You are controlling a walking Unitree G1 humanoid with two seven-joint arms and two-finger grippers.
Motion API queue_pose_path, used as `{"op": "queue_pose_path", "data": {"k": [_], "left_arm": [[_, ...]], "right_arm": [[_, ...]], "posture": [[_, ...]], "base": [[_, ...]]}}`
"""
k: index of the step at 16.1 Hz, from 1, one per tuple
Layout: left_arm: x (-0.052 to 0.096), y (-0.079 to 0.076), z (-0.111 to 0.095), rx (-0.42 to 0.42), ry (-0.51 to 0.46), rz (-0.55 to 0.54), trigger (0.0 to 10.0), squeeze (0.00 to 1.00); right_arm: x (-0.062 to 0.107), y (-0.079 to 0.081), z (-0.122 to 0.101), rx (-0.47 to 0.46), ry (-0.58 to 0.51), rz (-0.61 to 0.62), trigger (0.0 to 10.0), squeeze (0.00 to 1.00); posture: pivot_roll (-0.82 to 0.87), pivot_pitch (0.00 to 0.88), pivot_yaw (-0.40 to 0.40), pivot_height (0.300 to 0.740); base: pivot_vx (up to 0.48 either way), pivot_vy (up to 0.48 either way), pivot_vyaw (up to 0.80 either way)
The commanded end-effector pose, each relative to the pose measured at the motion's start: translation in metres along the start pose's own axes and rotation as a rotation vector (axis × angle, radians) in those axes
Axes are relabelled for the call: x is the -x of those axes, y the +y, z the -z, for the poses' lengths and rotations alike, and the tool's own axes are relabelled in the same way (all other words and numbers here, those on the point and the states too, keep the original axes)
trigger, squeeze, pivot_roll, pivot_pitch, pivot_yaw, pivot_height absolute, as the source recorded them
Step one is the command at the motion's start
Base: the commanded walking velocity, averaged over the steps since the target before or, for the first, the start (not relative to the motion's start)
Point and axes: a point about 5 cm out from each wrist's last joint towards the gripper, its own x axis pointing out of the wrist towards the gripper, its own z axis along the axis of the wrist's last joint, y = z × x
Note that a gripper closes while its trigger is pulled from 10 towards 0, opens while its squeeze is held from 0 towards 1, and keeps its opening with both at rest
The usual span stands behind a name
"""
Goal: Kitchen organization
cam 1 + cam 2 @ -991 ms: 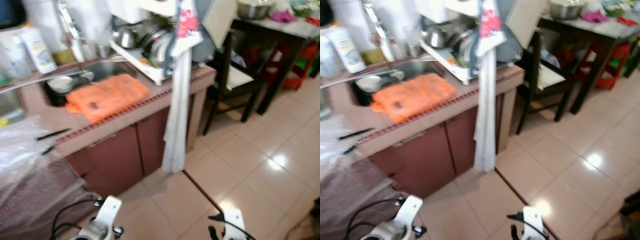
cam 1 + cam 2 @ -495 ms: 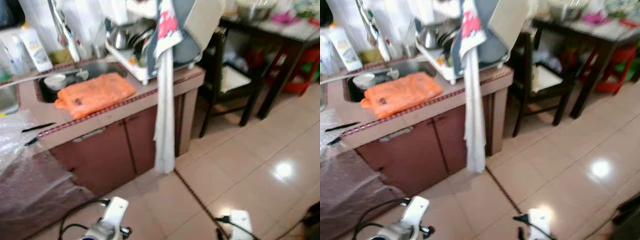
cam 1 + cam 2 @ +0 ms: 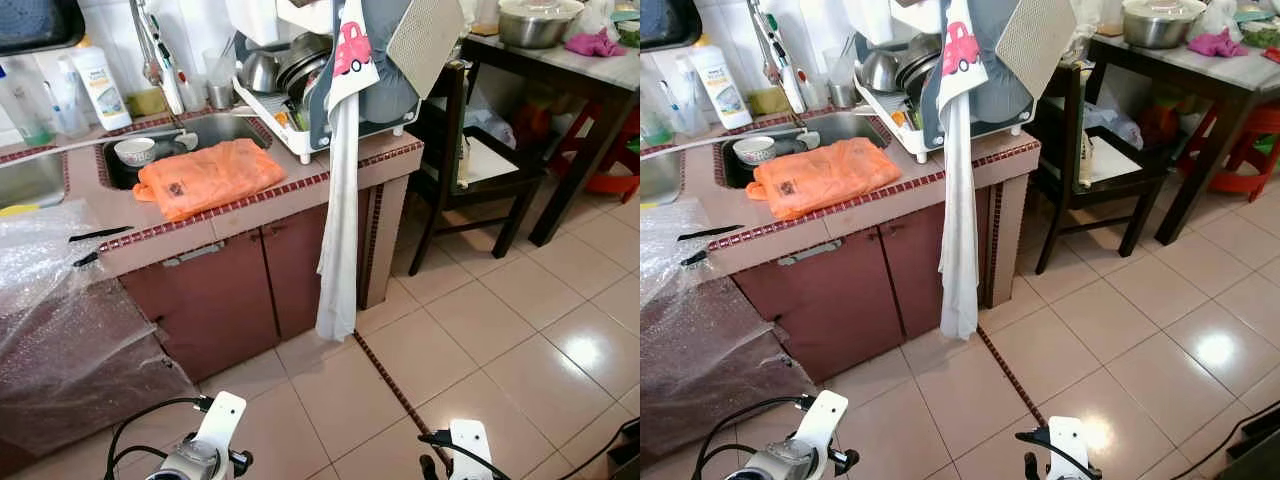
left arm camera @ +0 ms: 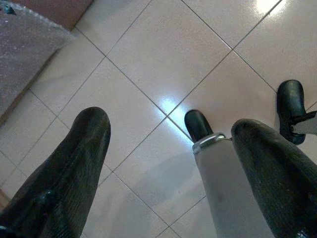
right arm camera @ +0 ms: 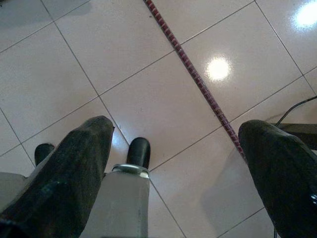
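1. Ahead stands a pink-tiled kitchen counter with red-brown cabinet doors (image 3: 230, 290), its front edge trimmed in small dark-red tiles.
2. On the countertop just behind that front edge, just before the sunken steel sink (image 3: 200, 135), lies a crumpled orange plastic bag (image 3: 208, 176).
3. Inside the sink, near its left edge, sits a small white bowl (image 3: 134, 151); a chrome tap (image 3: 155, 55) rises at the back edge.
4. On the counter's right end stands a white dish rack stacked with steel pots and plates (image 3: 300, 90); a long white towel with a red car print (image 3: 340, 200) hangs from it, down past the counter's right corner almost to the floor.
5. Clear bubble wrap (image 3: 50, 290) covers the counter's left end and spills down the cabinet front; two thin black utensils (image 3: 95, 240) lie at its edge.
6. White bottles (image 3: 98, 85) stand along the back edge by the wall.
7. Right of the counter stand a dark wooden chair (image 3: 470, 170) and a table with a steel pot (image 3: 535, 22).
8. Both arms hang low over the beige tiled floor (image 3: 500, 330): the left gripper (image 4: 168, 163) and the right gripper (image 5: 183, 168) each have their fingers spread wide, holding nothing.
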Motion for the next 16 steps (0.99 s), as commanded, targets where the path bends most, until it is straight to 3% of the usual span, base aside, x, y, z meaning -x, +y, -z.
{"op": "queue_pose_path", "data": {"k": [1,7,11,16], "left_arm": [[0.0,0.003,-0.001,-0.003,0.003,-0.011,10.0,0.0],[0.0,0.003,0.004,0.064,0.034,-0.008,10.0,0.0],[0.001,-0.001,0.012,0.2,0.122,0.012,10.0,0.0],[0.001,-0.002,0.009,0.196,0.104,0.022,10.0,0.0]], "right_arm": [[0.0,0.0,-0.002,-0.01,0.002,-0.003,10.0,0.0],[0.0,0.001,0.001,-0.084,0.014,0.0,10.0,0.0],[-0.001,0.002,-0.001,-0.117,0.011,-0.008,10.0,0.0],[-0.001,0.002,-0.002,-0.152,0.016,-0.001,10.0,0.0]], "posture": [[-0.06,0.0,0.037,0.74],[-0.06,0.0,0.037,0.74],[-0.05,0.0,0.034,0.74],[-0.05,0.0,0.03,0.74]], "base": [[0.0,0.0,0.0],[0.0,0.0,0.0],[0.0,0.0,0.0],[0.0,0.0,0.0]]}}
